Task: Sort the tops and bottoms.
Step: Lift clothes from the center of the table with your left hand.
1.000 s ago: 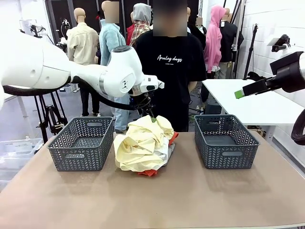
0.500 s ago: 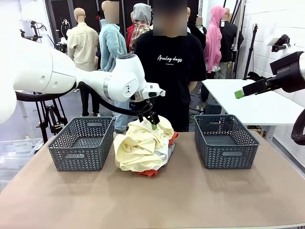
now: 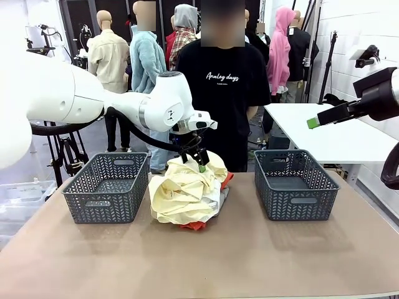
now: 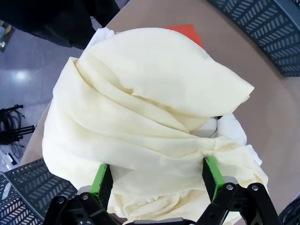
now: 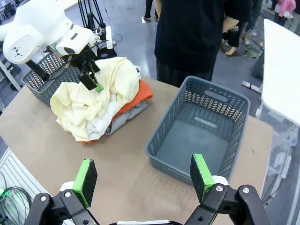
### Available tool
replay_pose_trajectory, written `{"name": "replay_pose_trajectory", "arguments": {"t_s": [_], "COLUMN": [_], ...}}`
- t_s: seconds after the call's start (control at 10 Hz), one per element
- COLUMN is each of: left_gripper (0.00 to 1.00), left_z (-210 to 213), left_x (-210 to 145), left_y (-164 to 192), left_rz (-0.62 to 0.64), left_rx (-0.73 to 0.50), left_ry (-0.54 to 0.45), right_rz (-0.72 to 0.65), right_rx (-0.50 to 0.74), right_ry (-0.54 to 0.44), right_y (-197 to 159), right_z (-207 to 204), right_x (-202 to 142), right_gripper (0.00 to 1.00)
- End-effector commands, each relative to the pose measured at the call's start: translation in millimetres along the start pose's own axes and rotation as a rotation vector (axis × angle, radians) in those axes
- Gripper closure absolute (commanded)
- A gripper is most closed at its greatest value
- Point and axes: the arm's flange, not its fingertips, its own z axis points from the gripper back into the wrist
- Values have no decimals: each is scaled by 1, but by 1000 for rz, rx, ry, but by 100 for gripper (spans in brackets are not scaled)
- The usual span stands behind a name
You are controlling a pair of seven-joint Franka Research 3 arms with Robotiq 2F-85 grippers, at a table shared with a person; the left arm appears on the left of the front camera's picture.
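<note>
The left gripper [image 4: 157,180] is spread wide and grasps nothing. Its green pads [image 4: 102,180] straddle a thick fold at the top of the pale yellow garment [image 4: 150,108]. That garment crowns a heap in the middle of the worktop [image 3: 237,255], close to the far edge. The white garment [image 4: 232,129] is tucked just under it, the orange-red garment [image 5: 140,93] pokes out below, and the light grey garment [image 5: 125,118] lies at the bottom. The heap sits between the left basket [image 3: 107,187] and the right basket [image 3: 296,185], both holding nothing. The right gripper [image 5: 143,176] hangs released and empty, high up near the right basket.

The likely trouble is a pinch that goes too deep. The white cloth lies so close beneath the fold that the pads could catch both layers and lift two garments together. Tangled folds could also drag the whole heap, tipping it toward the far edge.
</note>
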Motion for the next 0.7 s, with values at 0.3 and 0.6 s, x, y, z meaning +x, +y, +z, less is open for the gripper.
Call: {"name": "replay_pose_trajectory", "arguments": {"t_s": [0.3,0.6], "left_gripper": [0,0], "left_z": [3,-3], "left_x": [-1,-2], "left_y": [-3,-4], "left_rz": [45,32], "left_rx": [-51,-30], "left_ry": [42,69], "right_rz": [-8,-8], "right_rx": [7,7], "right_ry": [7,7], "right_y": [-1,-1], "right_z": [-1,-1], "right_x": [-1,-1], "right_gripper": [0,0]}}
